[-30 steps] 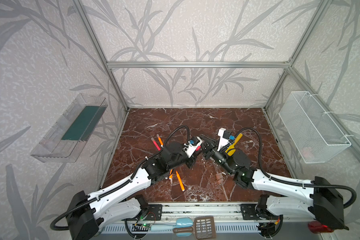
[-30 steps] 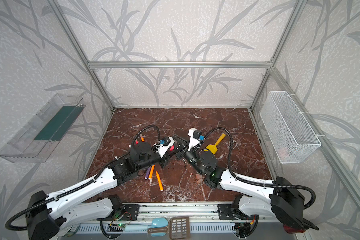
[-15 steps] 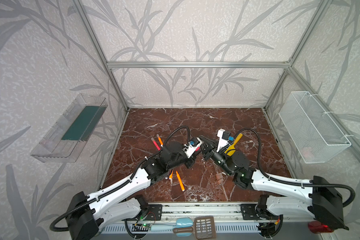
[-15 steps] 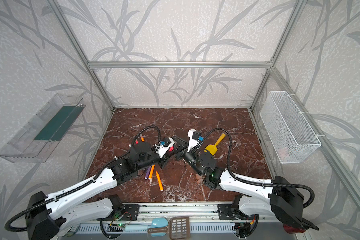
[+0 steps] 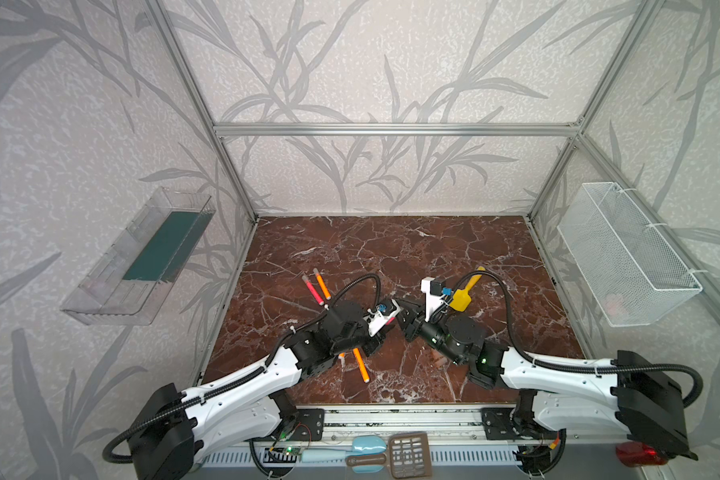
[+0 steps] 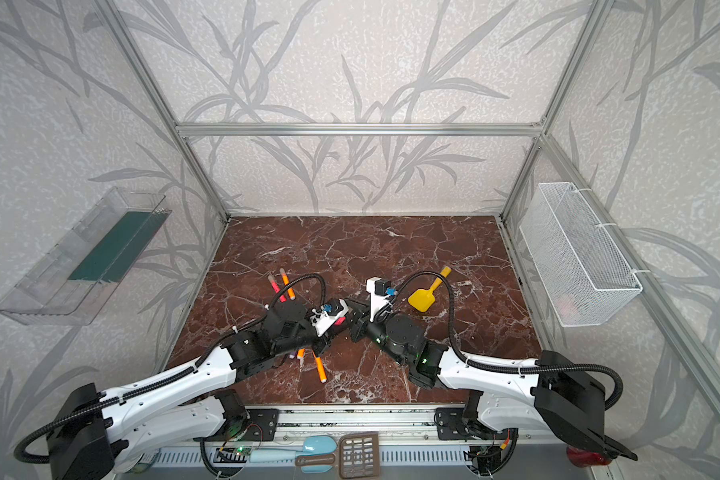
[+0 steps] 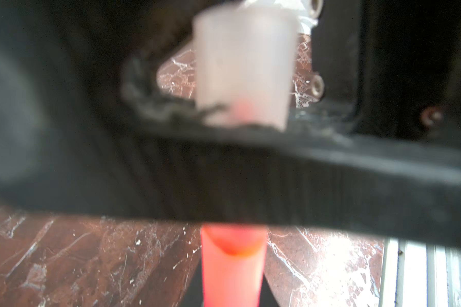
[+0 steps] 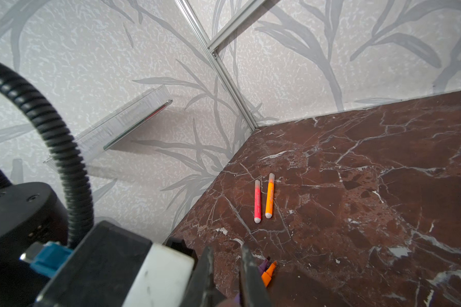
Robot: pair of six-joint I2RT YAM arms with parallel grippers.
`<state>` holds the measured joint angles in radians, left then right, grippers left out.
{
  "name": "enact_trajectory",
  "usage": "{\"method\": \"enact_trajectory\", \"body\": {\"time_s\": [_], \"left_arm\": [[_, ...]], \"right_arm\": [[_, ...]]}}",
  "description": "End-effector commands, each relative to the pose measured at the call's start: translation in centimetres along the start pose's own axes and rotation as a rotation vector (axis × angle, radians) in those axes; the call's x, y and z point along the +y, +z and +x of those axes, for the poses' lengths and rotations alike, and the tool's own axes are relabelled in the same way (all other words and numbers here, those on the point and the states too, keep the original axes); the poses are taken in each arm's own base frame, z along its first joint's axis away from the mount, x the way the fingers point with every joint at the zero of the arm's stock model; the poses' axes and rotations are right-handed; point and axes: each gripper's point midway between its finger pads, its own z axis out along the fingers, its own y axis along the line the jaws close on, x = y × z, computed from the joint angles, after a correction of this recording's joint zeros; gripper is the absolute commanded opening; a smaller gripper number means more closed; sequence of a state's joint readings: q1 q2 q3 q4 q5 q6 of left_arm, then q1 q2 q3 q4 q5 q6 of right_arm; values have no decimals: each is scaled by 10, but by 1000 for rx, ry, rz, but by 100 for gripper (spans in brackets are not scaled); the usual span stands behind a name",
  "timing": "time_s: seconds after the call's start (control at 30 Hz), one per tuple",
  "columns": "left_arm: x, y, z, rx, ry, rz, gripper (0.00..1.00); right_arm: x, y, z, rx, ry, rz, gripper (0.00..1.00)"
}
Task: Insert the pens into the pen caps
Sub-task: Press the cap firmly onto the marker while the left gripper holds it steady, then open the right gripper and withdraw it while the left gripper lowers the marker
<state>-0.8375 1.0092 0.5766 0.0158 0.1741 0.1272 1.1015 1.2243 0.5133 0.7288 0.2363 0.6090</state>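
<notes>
Top views: left hand point(image 5: 390, 321) and right hand point(image 5: 404, 311) meet tip to tip over mid-bench point(image 5: 391, 249), both closed.
Left wrist: left hand clamps a red-pink pen point(image 7: 233, 271). The pen cap point(image 7: 242, 66) sits over its tip, pinched by the right hand.
Right wrist: a second red-pink pen point(image 8: 257, 201) and an orange pen point(image 8: 269, 196) lie side by side on the bench, apart from the hands.

Six pens point(image 6: 287, 285): three orange, two red-pink, one purple; one spatula point(image 6: 421, 300).

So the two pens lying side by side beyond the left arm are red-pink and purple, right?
No. The pair does lie side by side beyond the left arm, but it is a red-pink pen and an orange pen, not a purple one. The right wrist view shows this clearly.
</notes>
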Motion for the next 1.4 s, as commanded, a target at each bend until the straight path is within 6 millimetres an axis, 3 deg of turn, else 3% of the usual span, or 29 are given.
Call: {"method": "enact_trajectory", "body": {"time_s": [0.0, 0.3, 0.4, 0.5, 0.67, 0.83, 1.17, 1.37], "left_arm": [[75, -166, -233, -1049, -121, -351, 0], [81, -169, -241, -1054, -149, -378, 0], [86, -170, -242, -1052, -166, -403, 0], [83, -171, -241, -1053, -157, -387, 0], [74, -161, -227, -1026, -144, -338, 0], [69, -132, -180, -916, -196, -297, 0], [49, -79, -79, -711, -361, -194, 0], [42, -50, -32, -572, -471, -181, 0]], "right_arm": [[-45, -62, 181, 708, -111, 82, 0], [-22, -58, 205, 776, -130, 16, 0], [-25, -61, 213, 797, -127, 26, 0], [-32, -62, 202, 749, -139, 67, 0], [-36, -56, 154, 575, -170, 147, 0], [-34, -47, 106, 407, -180, 169, 0], [-42, -27, 58, 294, -163, 212, 0], [-39, -20, 26, 224, -193, 242, 15]]}}
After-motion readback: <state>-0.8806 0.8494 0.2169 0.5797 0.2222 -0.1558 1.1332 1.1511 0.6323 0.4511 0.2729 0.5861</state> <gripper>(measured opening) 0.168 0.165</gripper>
